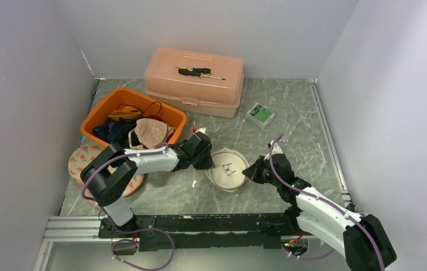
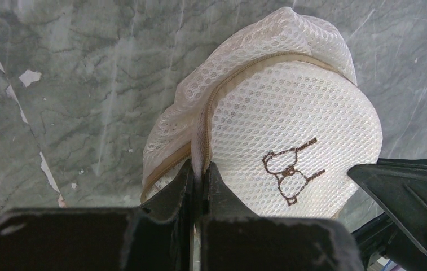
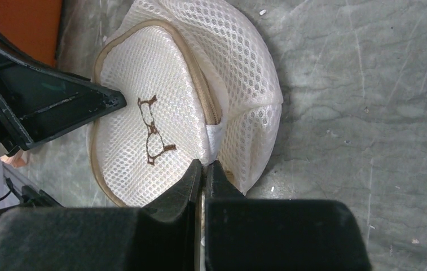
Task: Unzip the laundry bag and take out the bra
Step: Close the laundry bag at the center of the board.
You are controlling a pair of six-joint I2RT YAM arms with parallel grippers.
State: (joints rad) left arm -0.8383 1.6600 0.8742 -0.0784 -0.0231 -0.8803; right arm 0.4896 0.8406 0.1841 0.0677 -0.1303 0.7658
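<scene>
Laundry bag (image 1: 229, 169) lies mid-table between the two arms, its tan zipper (image 2: 239, 70) looking shut all the way round, so the unzipping step is only being set up. Nearest, the right gripper (image 3: 204, 166) is pressed together on a white tab at the zipper's end. Opposite, the left gripper (image 2: 201, 169) pinches a strip of mesh beside the track; whether the pull is in that pinch I cannot tell. The bra is not visible and is presumably inside. Next, one arm should anchor while the other draws the pull along the curve. Beyond stand an orange bin (image 1: 133, 116) and a pink case (image 1: 195, 82).
</scene>
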